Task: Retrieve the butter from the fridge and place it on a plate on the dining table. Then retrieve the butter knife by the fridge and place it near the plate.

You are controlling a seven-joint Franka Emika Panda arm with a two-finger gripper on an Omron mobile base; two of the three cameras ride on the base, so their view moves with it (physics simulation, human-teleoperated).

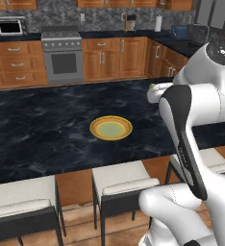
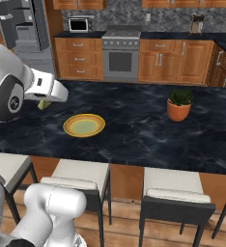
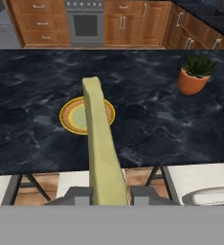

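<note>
We see our end effector clamped on the butter, held above the dark marble surface, with the plate lying beyond it.

Black marble dining table with yellow plate, potted plant.

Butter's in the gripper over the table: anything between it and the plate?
Nothing visible. The gripper is shut on the butter above the dining table. The marble around the plate is bare, and nothing lies on the plate. The potted plant stands well off to the far side of it.
</note>
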